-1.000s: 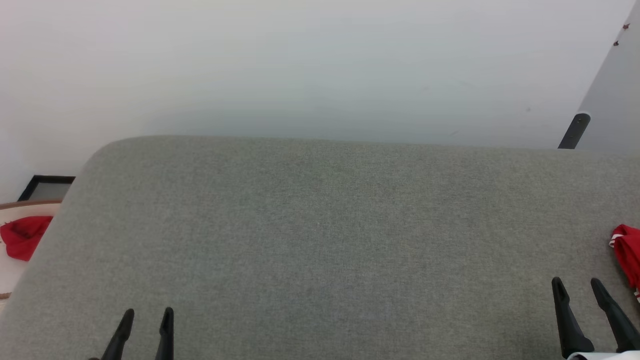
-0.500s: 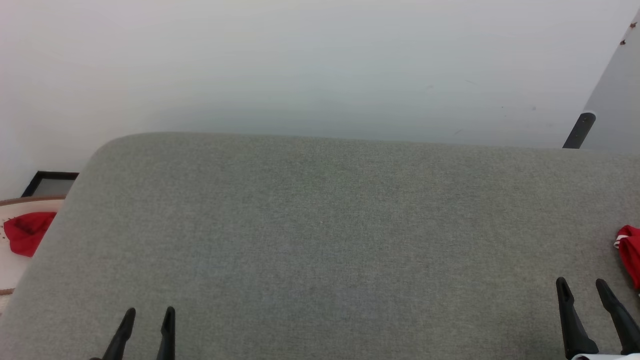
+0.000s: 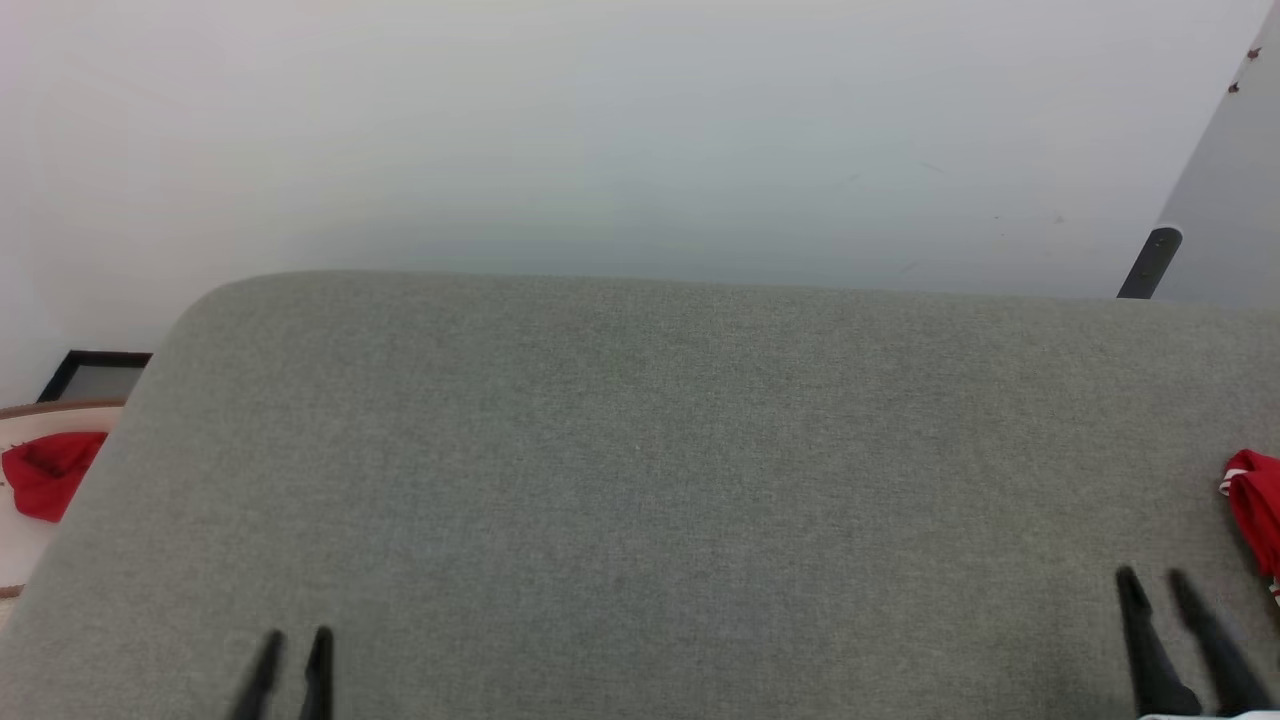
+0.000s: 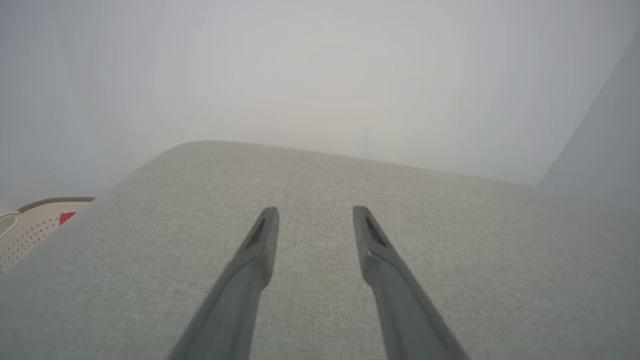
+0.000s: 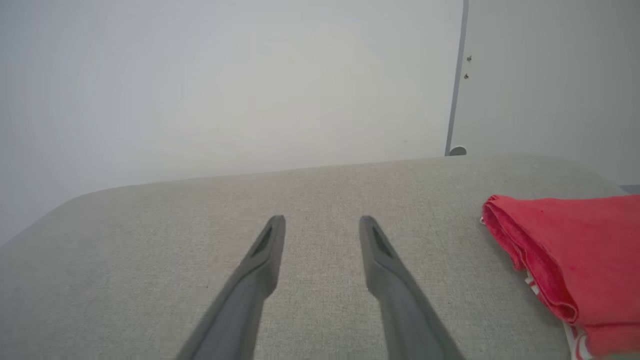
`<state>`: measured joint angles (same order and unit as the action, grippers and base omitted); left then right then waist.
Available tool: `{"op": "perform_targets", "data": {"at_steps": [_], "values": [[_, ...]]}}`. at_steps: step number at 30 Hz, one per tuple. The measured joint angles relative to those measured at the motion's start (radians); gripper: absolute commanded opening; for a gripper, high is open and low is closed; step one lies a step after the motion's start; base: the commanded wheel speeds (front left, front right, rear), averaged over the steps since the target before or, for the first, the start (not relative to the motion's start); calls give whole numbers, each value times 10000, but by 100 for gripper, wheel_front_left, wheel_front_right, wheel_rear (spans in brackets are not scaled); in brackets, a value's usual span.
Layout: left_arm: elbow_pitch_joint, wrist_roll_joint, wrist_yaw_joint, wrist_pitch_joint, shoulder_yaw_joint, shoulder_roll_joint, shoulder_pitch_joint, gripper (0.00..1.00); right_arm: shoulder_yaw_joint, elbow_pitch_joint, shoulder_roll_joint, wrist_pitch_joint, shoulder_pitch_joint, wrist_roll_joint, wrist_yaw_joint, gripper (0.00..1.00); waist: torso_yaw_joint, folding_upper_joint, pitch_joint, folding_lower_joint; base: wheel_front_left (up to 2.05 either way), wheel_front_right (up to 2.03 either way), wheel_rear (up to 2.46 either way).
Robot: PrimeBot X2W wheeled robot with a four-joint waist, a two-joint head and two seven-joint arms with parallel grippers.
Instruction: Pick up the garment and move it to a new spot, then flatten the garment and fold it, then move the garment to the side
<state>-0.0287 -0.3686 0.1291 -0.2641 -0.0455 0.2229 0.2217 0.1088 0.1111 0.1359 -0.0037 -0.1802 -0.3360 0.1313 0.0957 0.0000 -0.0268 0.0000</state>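
garment (image 5: 565, 250): long axis near-far, fold faces R fingers (image 5: 265, 260) – parted, empty | L fingers (image 4: 257, 255): parted, empty

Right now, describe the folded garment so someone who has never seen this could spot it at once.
Find the wide grey padded surface. At its right edge, just right of the right end effector, lies the garment, folded, red with white trim. The other red cloth sits off the surface, in a pale basket to the left.

Left jaws: two long dark-grey fingers (image 4: 252, 270), tapering to narrow tips with a recessed slot inside each. Right fingers (image 5: 387, 272) match; pale casing (image 3: 1185, 716) behind them.
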Motion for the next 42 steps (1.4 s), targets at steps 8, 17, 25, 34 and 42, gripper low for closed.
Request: {"op": "perform_targets", "data": {"at_steps": [8,17,25,34,42], "values": [[-527,-527,0,167,127,-347,80,0,-54,-633,-203,58,10,-495,0,0,-31,0,9,0,0,0,0],[-759,-2038,-2,571,96,-470,-279,0,-42,-995,-268,217,274,-2044,-2,0,-99,0,30,0,0,0,0],[-928,-3246,0,894,52,-589,-618,0,-36,-1275,-334,309,528,-3254,-2,0,-159,0,49,0,0,0,0],[-1093,-4470,-2,1233,6,-698,-965,0,-27,-1588,-420,416,802,-4483,-2,0,-227,0,70,0,0,0,0],[-1204,-5442,-2,1511,-42,-796,-1228,0,-15,-1824,-464,520,1086,-5436,-2,0,-287,0,89,0,0,0,0]]}}
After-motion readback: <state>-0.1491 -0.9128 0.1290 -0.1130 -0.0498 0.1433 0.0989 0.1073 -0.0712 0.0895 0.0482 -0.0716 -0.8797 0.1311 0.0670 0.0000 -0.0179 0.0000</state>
